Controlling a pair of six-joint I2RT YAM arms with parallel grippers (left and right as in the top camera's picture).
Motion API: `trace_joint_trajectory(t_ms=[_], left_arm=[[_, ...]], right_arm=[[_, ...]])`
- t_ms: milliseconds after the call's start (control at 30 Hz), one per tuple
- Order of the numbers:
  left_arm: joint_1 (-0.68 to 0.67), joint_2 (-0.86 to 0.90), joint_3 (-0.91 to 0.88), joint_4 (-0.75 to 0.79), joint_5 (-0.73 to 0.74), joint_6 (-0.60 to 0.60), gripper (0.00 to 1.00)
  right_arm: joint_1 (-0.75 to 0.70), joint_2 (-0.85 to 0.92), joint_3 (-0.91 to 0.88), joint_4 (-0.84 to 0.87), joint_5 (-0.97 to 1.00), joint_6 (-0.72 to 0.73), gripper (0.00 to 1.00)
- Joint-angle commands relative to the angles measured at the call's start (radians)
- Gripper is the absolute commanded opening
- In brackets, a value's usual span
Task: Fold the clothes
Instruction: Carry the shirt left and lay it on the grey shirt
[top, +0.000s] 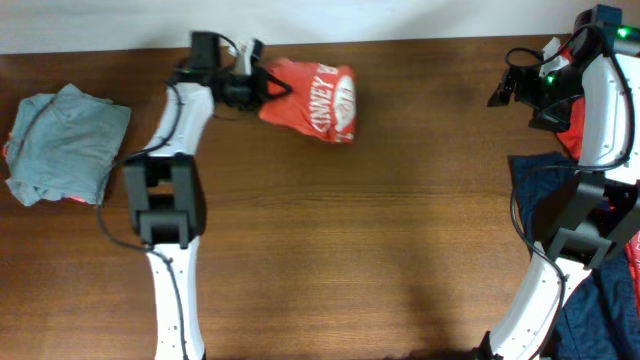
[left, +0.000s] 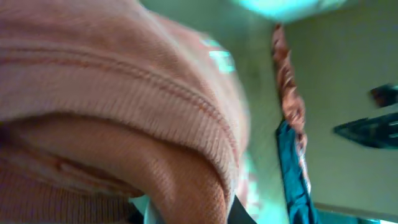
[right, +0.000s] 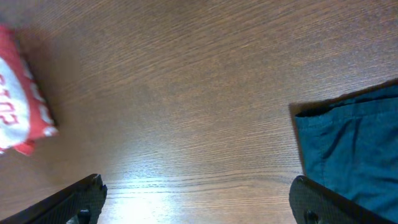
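Observation:
The orange-red T-shirt with white lettering hangs from my left gripper above the back of the table. My left gripper is shut on its left edge. In the left wrist view the shirt's ribbed fabric fills the left side of the frame and hides the fingers. My right gripper is open and empty above the bare table at the far right. Its two fingers stand wide apart in the right wrist view, with the T-shirt at the left edge and a navy garment at the right.
A pale grey-green garment lies folded at the far left. The navy garment and another red garment lie heaped by the right arm's base. The wooden table stretches between the arms.

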Motion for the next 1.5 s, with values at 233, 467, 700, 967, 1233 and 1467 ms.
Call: trace_joint_trajectory(t_ms=[233,467,700,967,1233,1467], left_arm=[[0.165,-0.381,0.032,-0.003,-0.044,-0.066,0.00],[0.333,-0.583,0.032,-0.154,-0.385,-0.066,0.01],[0.543,-0.652,0.009,-0.266,-0.629,-0.148,0.01],[0.635,-0.598,-0.088,-0.185,-0.656,-0.211,0.01],[0.656,-0.462,-0.095,-0.101,-0.644,-0.377,0.01],[0.658,-0.385,-0.095,0.018,-0.575,-0.434,0.01]], right_arm=[[0.005,-0.031,0.012,0.007,0.010,-0.011,0.99],[0.005,-0.031,0.012,0.006,0.010,-0.011,0.99],[0.006,-0.031,0.012,0.003,0.009,-0.011,0.99],[0.006,-0.031,0.012,-0.022,0.009,-0.011,0.99],[0.006,-0.031,0.012,-0.047,0.009,-0.011,0.99],[0.005,-0.031,0.012,-0.057,0.009,-0.011,0.99]])
